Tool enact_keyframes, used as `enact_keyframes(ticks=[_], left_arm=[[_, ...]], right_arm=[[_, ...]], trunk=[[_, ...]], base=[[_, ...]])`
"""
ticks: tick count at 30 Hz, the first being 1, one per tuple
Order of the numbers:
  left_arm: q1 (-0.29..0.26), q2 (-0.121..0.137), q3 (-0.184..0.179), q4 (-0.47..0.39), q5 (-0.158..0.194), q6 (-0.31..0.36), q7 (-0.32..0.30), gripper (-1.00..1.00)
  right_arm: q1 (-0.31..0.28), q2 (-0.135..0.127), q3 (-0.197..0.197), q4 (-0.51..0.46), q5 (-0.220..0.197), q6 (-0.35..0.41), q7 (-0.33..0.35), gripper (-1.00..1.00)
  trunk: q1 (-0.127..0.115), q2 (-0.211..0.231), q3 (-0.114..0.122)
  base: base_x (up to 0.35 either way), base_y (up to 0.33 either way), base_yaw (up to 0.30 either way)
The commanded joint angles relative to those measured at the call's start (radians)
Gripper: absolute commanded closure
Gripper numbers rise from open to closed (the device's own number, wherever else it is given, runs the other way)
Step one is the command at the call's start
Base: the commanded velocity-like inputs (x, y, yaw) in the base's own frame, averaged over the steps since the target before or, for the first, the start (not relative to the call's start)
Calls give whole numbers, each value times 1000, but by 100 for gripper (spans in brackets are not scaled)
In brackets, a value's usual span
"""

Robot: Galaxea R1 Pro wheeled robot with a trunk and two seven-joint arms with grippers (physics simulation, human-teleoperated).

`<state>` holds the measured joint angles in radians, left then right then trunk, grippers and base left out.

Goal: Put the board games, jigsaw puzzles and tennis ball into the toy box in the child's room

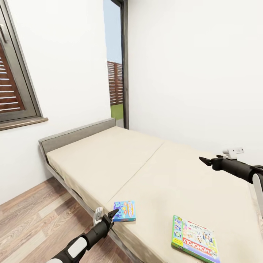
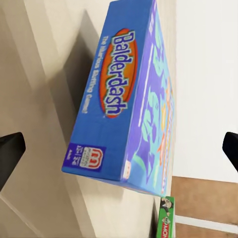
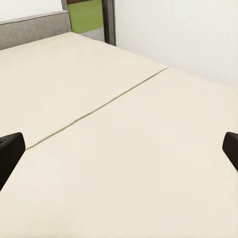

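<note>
**Board games on the bed, both claws open**

Blue board game (image 1: pixel 124 211) lies flat near the bed's (image 1: pixel 109 160) edge, my left claw (image 1: pixel 110 215) spread wide just beside it, not touching. Green-white board game (image 1: pixel 194 238) lies farther right on the mattress. My right claw (image 1: pixel 205 160) hovers open above bare mattress.

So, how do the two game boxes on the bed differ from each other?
The blue Balderdash box is smaller; the green-edged Monopoly box is clearly larger. The Balderdash box lies at the mattress edge just in front of the open left gripper, while the Monopoly box lies further to the right, with no gripper near it. The Balderdash lid is blue and purple; the Monopoly lid is mostly white. Both lie flat on the bed.
</note>
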<state>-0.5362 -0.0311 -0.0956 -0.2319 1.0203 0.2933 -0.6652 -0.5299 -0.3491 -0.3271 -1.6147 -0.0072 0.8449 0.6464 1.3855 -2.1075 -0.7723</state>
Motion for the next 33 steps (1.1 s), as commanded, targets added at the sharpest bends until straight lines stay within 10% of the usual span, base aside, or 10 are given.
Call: enact_keyframes(ticks=[1, 33], left_arm=[[-1, 0, -6, 0, 11, 6, -2, -100], [-5, -4, -10, -2, 2, 9, -5, -100]], right_arm=[[-1, 0, -1, -1, -1, 6, 4, -100], [-1, 1, -1, -1, -1, 6, 4, -100]], trunk=[[0, 0, -1], [0, 0, -1]], base=[[0, 0, -7], [0, 0, -13]])
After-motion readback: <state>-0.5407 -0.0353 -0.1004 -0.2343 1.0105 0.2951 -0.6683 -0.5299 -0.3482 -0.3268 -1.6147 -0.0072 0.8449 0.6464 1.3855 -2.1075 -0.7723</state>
